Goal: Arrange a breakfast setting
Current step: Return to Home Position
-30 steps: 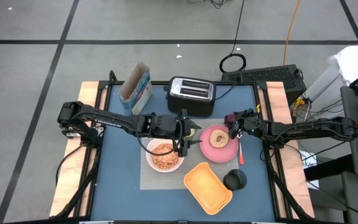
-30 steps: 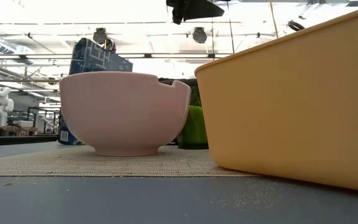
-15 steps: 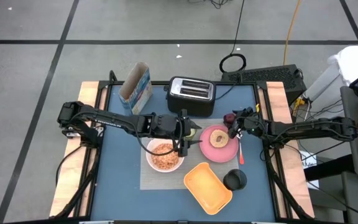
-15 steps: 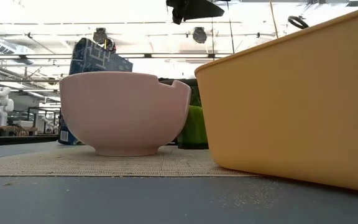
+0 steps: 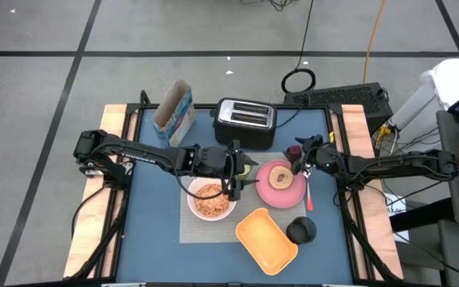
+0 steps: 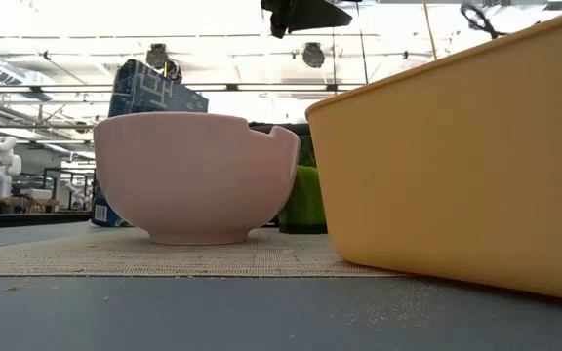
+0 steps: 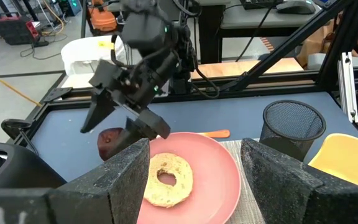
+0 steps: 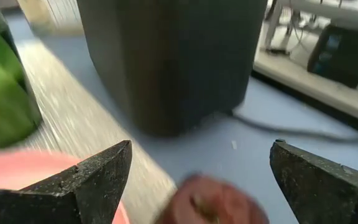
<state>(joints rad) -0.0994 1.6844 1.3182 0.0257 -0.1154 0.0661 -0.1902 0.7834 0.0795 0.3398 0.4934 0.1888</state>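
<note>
A grey placemat (image 5: 194,231) lies on the blue table. On it stand a white bowl (image 5: 211,199) of cereal and a pink plate (image 5: 287,194) with the round toasted bread (image 5: 278,177) on top. A small green cup (image 5: 250,167) stands on the mat's far edge, between them. My left gripper (image 5: 245,179) hangs open and empty above the mat beside the cup, pointing at the plate (image 7: 219,180). My right gripper (image 5: 301,157) is open just past the plate's far rim, over a dark red round thing (image 7: 107,144) on the table and apart from it.
A black-and-silver toaster (image 5: 245,122) and a cereal box (image 5: 174,110) stand at the far side. An orange tray (image 5: 267,239) and a black mesh cup (image 5: 301,230) sit near the front edge. An orange utensil (image 5: 309,198) lies right of the plate.
My right gripper has drawn back from the plate toward the table's far edge and has risen a little. The bread stays on the plate. My left gripper has kept still.
</note>
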